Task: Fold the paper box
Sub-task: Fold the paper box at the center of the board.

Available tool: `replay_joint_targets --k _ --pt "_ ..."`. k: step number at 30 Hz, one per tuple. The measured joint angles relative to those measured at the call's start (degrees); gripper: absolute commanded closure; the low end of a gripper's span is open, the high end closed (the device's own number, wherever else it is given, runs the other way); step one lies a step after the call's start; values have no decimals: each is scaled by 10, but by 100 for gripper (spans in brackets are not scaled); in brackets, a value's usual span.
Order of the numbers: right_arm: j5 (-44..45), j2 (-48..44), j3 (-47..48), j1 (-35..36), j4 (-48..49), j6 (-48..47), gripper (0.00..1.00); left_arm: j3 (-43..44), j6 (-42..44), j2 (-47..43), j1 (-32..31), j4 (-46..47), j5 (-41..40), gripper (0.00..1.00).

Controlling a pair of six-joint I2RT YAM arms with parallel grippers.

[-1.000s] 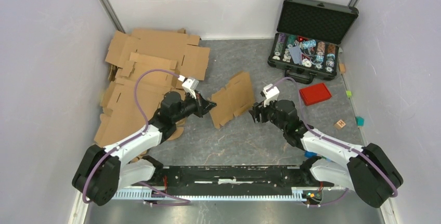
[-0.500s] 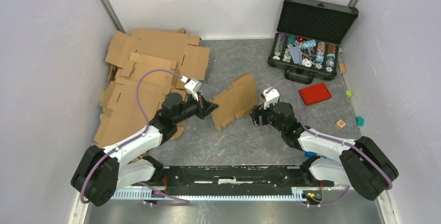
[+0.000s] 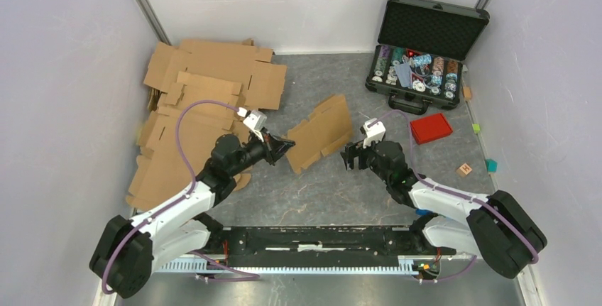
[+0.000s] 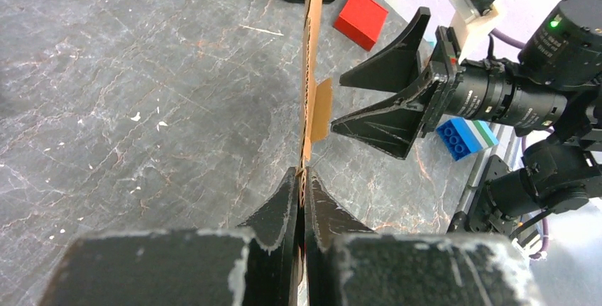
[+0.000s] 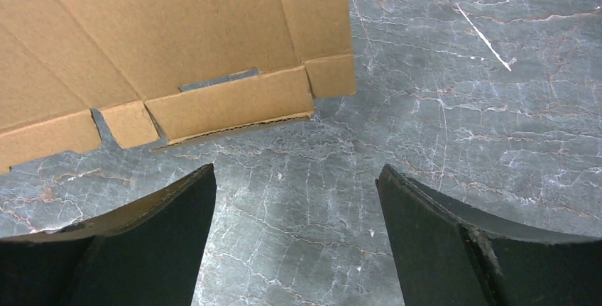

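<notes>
Small flat brown cardboard box (image 3: 321,134), not folded up, is held up above middle of grey desk (image 3: 319,199). Long axis runs from near-left to far-right; far end points toward open black case with chips (image 3: 426,36) at far right corner. Left gripper (image 3: 286,144) is clenched on box near-left corner. Right gripper (image 3: 348,155) is released, jaws wide, just beside box right edge, not touching. Pile of larger brown cardboard sheets (image 3: 199,107) lies along left edge. Red rectangular lid (image 3: 430,128) lies between right gripper and case.

Rear overhead; two close wrist views onto paper box (image 3: 321,134)
</notes>
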Motion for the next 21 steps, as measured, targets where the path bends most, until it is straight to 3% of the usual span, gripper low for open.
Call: replay_joint_targets --k 8,13,14,19,21 --pt "-3 7 0 -1 -5 -1 12 1 0 31 0 11 15 96" --pt "-9 -57 -37 -1 22 -9 16 1 0 39 0 4 14 97" --pt "-12 -65 -43 -1 29 -10 20 2 0 39 0 4 16 96" --pt "-37 -42 -40 -3 46 -14 58 2 0 47 -2 14 47 96" --pt "-57 -22 -32 -3 47 -19 67 2 0 49 -3 15 55 96"
